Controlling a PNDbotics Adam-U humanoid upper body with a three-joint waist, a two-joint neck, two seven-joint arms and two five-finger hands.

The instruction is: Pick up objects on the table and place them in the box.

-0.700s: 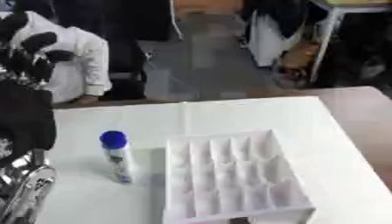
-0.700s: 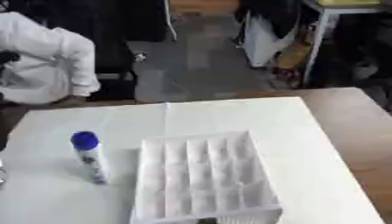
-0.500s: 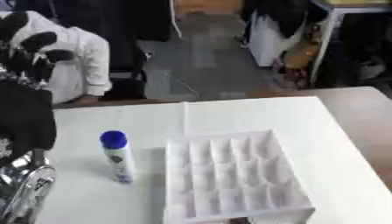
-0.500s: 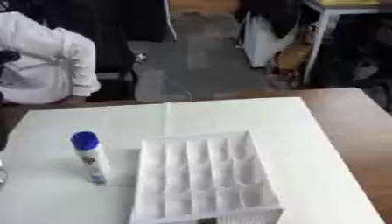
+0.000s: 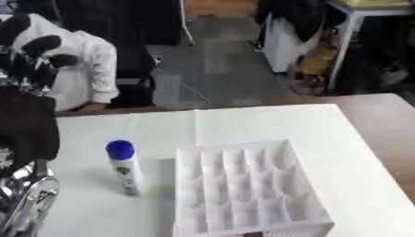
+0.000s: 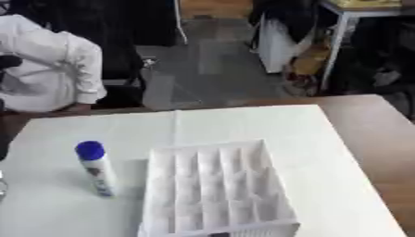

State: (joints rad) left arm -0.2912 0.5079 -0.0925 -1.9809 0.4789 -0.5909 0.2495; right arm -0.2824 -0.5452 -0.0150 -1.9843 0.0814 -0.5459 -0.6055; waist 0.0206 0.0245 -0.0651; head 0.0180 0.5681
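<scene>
A white bottle with a blue cap [image 5: 124, 170] stands upright on the white tabletop [image 5: 267, 121], just left of the box. The box [image 5: 231, 147] is a white tray split into several small compartments, and I see nothing in them. My left hand [image 5: 26, 125] is raised at the left edge of the left eye view, black with silver joints, fingers [image 5: 36, 51] pointing up and relaxed. It holds nothing and stays well left of the bottle without touching it. My right hand shows in neither view.
The white cover ends at the right, where bare brown table [image 5: 391, 121] shows. The table's far edge [image 5: 243, 102] runs across the middle of the view, with floor and furniture beyond it.
</scene>
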